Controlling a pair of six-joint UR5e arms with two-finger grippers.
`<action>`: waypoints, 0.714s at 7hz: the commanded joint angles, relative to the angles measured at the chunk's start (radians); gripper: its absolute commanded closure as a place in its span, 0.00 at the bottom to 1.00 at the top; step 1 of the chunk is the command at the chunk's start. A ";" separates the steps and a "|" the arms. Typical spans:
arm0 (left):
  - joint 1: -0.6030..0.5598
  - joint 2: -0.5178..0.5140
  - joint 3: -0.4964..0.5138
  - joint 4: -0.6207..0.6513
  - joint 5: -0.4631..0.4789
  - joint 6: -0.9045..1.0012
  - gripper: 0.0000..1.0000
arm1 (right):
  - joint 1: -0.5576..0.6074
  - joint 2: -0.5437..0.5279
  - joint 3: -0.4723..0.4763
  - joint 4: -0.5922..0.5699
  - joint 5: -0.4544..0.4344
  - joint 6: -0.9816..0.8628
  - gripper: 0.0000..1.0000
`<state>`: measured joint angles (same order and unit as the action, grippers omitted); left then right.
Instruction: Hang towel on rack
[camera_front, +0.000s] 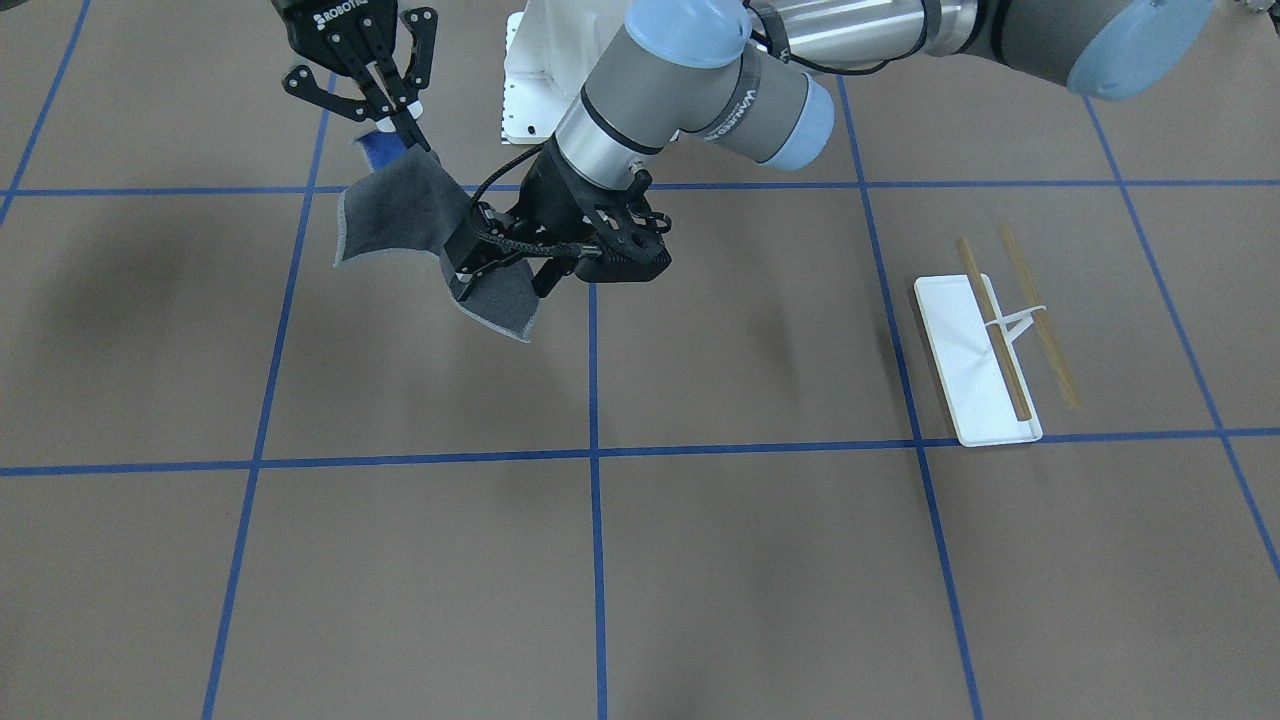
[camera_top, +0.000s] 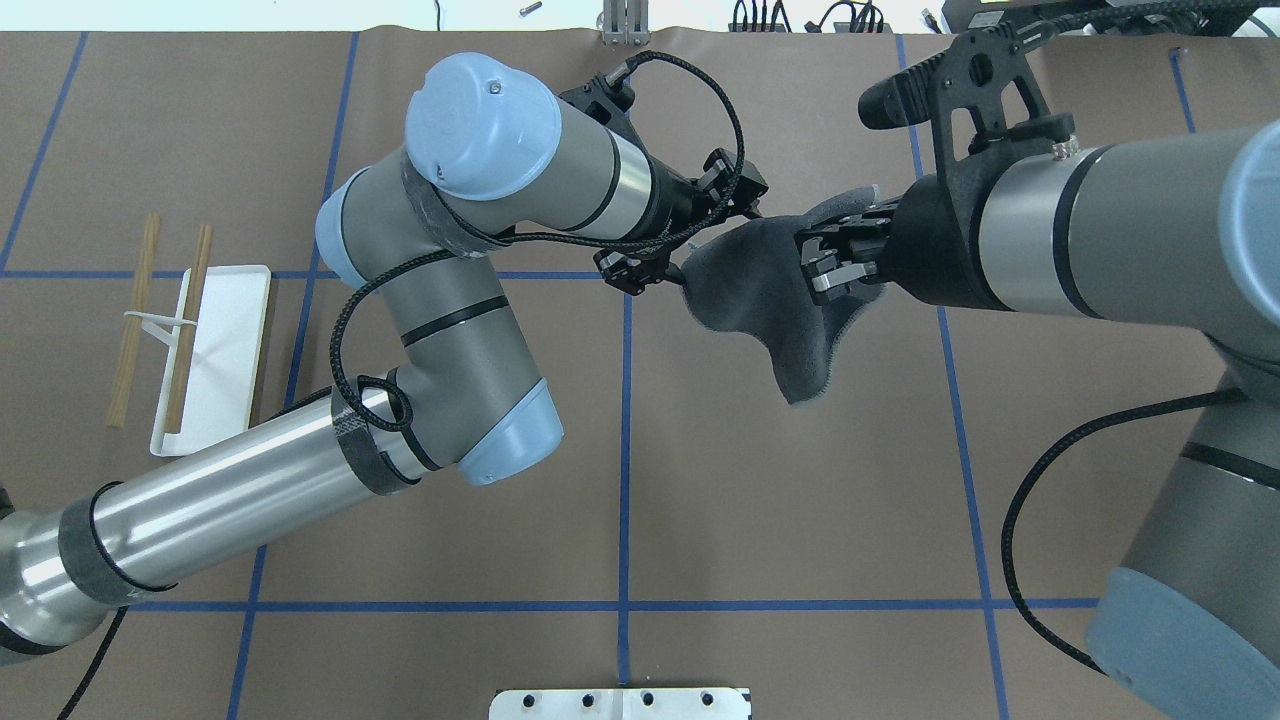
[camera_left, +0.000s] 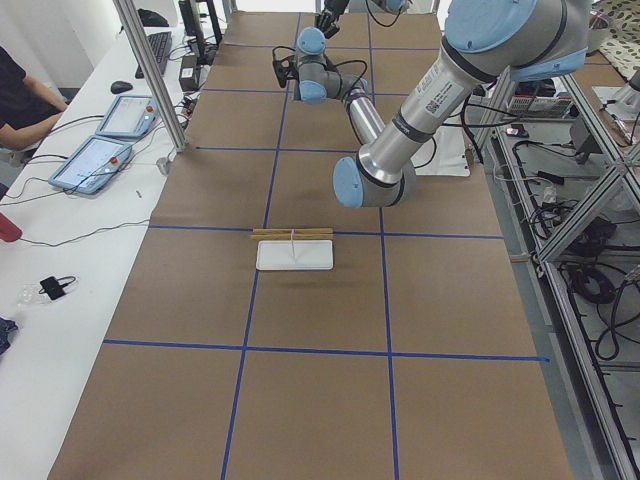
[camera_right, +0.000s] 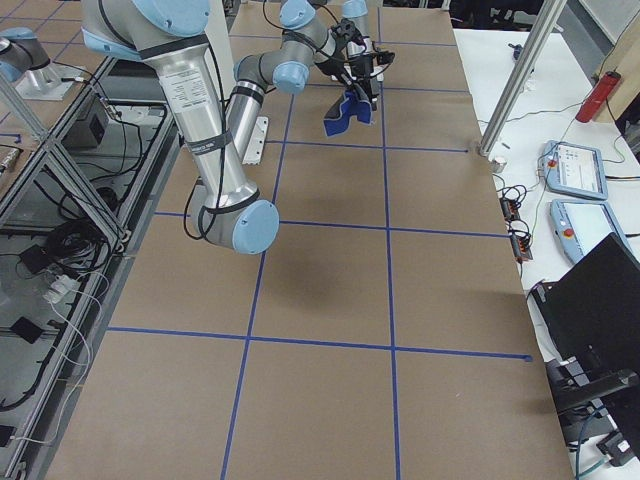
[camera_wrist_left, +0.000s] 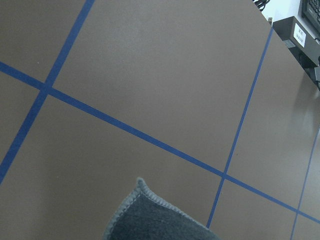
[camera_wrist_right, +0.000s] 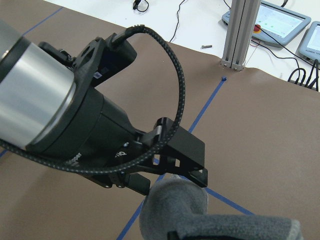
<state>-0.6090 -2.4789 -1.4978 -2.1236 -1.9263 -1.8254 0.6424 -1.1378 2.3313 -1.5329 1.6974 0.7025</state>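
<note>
The towel (camera_front: 400, 215) hangs above the table from my right gripper, dark grey side showing with a bit of blue at its top corner. My right gripper (camera_front: 410, 128) is shut on that upper corner. My left gripper (camera_front: 500, 280) is open at the opposite edge. In the overhead view the towel (camera_top: 770, 300) hangs between the left gripper (camera_top: 683, 272) and the right gripper (camera_top: 815, 262). The rack (camera_front: 960, 340), a white tray with two tan rods, stands far off on my left side, also in the overhead view (camera_top: 225, 340). A towel corner (camera_wrist_left: 155, 220) shows in the left wrist view.
The white robot pedestal (camera_front: 530, 90) sits behind the grippers. Blue tape lines cross the brown table. A side bench with tablets (camera_left: 100, 150), an operator and a metal post (camera_left: 150, 70) runs along the far edge.
</note>
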 joint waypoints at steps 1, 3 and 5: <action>0.000 -0.012 0.008 0.004 0.007 0.000 0.02 | -0.004 -0.002 0.011 -0.009 -0.007 0.000 1.00; 0.002 -0.026 0.036 0.002 0.009 0.000 0.02 | -0.006 0.001 0.014 -0.009 -0.008 0.000 1.00; 0.000 -0.028 0.042 0.002 0.009 -0.002 0.17 | -0.006 0.004 0.016 -0.009 -0.007 0.000 1.00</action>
<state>-0.6079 -2.5049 -1.4600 -2.1215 -1.9176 -1.8258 0.6367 -1.1359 2.3456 -1.5416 1.6901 0.7026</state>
